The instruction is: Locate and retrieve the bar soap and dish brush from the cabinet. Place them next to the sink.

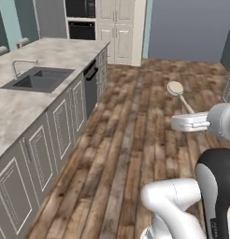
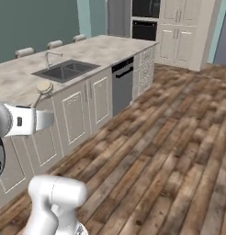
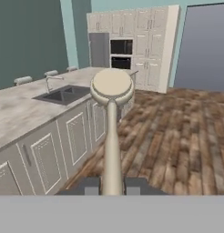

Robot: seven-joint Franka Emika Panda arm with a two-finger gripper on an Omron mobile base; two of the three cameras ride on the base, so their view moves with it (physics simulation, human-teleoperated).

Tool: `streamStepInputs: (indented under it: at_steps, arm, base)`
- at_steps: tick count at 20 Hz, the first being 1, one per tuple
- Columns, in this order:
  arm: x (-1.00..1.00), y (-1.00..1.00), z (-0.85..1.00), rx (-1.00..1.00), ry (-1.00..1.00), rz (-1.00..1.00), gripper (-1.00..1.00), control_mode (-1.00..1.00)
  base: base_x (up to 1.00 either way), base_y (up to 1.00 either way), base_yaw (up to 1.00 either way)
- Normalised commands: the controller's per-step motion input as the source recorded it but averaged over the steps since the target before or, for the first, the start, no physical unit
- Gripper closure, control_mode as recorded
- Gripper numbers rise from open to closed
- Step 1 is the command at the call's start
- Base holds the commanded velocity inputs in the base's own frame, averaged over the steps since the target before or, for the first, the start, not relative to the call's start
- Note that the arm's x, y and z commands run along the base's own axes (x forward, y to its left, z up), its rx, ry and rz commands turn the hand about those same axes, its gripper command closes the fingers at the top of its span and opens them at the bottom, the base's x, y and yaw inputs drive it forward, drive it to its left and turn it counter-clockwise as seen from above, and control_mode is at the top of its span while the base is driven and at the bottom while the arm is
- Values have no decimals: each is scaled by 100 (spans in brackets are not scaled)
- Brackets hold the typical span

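Observation:
My gripper (image 3: 112, 185) is shut on the thin handle of the dish brush (image 3: 112, 86), a beige brush with a round disc head pointing away from the hand. From the left base view the dish brush (image 1: 176, 88) is in the air over the wooden floor, above the gripper (image 1: 188, 114). In the right base view the dish brush (image 2: 43, 86) and gripper (image 2: 36, 108) hang in front of the island counter. The sink (image 1: 38, 78) (image 2: 65, 69) (image 3: 63, 94), dark grey with a silver faucet (image 1: 21, 63), is set in that counter, off to the left of the brush. The bar soap and the cabinet are out of view.
A long island counter (image 1: 14, 109) with panelled lower doors and a dark dishwasher (image 2: 122, 85) runs along the left. Stools (image 2: 24, 52) stand behind it. Tall cream units with built-in ovens (image 3: 121, 53) line the far wall. Wooden floor (image 1: 131, 140) stretches open to the right.

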Motion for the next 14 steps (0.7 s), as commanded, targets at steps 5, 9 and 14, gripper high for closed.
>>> streamStepInputs:
  at_steps: [5,9,14]
  arm:
    - [0,0,0,0,0,0,100,100]
    - [0,0,0,0,0,0,100,100]
    - [0,0,0,0,0,0,100,100]
  base:
    - [64,34,21]
    - [67,14,28]
    - [70,-7,34]
